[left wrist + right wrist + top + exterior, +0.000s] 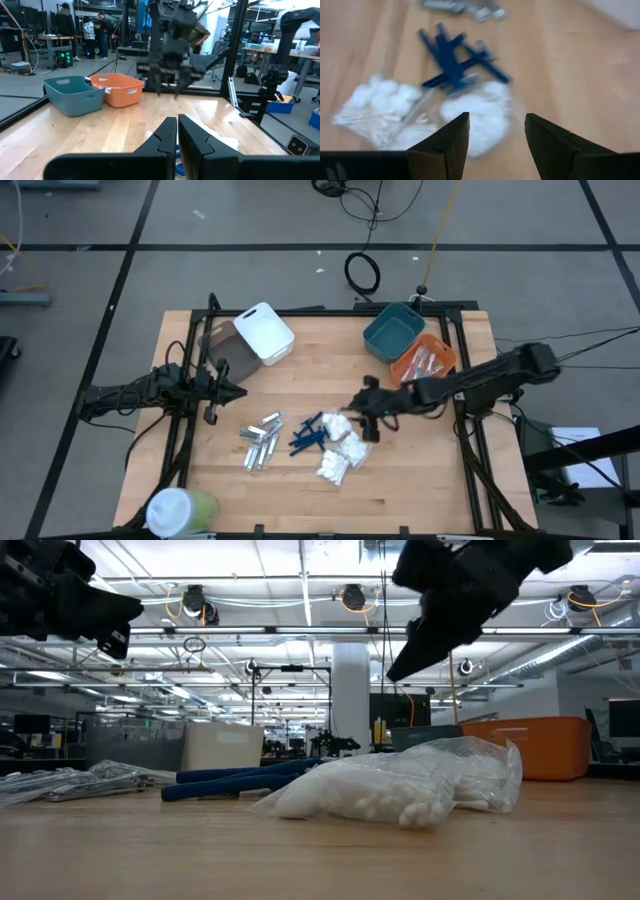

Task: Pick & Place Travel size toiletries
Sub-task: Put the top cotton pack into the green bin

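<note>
Right pincer (362, 416) hung over the middle-right of the wooden table (420, 480), fingers spread apart, nothing between them; in the right wrist view its two dark fingers (451, 142) framed the white crinkly packets (470, 117) below, not touching. Left pincer (240, 393) sat at the table's left side, fingers pressed together and empty, pointing across toward the right arm. Travel toiletries lay loose mid-table in three clusters: small silver tubes (260, 442) on the left, dark blue sticks (308, 434) crossed in a heap just beside them, white packets (338, 450) on the right of the sticks, some touching the sticks. Low view showed a clear bag of white puffs (400, 785) at front with the blue sticks (235, 778) behind and silver tubes (70, 780) off to one side, right pincer (415, 650) up above the bag, clear of it. Teal bin (393, 330) and orange bin (425, 360) stood touching at the far right of the table; orange one held a few clear items, hard to tell which. White bin (264, 332) at far left-centre, a grey bin (218, 340) just beside it. White-lidded green cup (180, 510) at the near left corner, well apart from the rest.
</note>
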Controlling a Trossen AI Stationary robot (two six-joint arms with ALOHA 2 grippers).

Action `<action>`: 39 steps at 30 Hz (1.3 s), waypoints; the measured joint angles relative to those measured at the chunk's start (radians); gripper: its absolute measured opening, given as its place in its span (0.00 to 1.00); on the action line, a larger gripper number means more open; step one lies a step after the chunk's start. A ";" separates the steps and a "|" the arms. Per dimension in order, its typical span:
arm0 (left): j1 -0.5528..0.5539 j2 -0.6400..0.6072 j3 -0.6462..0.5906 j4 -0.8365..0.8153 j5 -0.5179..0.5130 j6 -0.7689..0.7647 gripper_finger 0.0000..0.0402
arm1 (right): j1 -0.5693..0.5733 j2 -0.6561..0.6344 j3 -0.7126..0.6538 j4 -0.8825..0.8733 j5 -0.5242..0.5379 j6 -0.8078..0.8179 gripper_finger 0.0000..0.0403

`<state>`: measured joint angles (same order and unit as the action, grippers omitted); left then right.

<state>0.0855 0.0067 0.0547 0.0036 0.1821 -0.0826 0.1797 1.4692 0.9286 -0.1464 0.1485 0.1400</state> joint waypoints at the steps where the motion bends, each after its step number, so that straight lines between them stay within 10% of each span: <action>1: 0.000 0.000 0.000 0.000 0.000 0.000 0.04 | 0.002 0.037 0.019 0.000 -0.020 -0.007 0.45; 22: 0.000 0.000 0.000 0.000 0.000 0.000 0.04 | -0.056 0.325 0.105 -0.028 -0.154 -0.067 0.44; 39: 0.000 0.000 0.000 0.000 0.000 0.000 0.04 | -0.088 0.292 0.102 -0.067 -0.149 -0.079 0.02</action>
<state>0.0853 0.0063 0.0547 0.0036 0.1821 -0.0826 0.0914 1.7615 1.0308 -0.2134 -0.0006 0.0607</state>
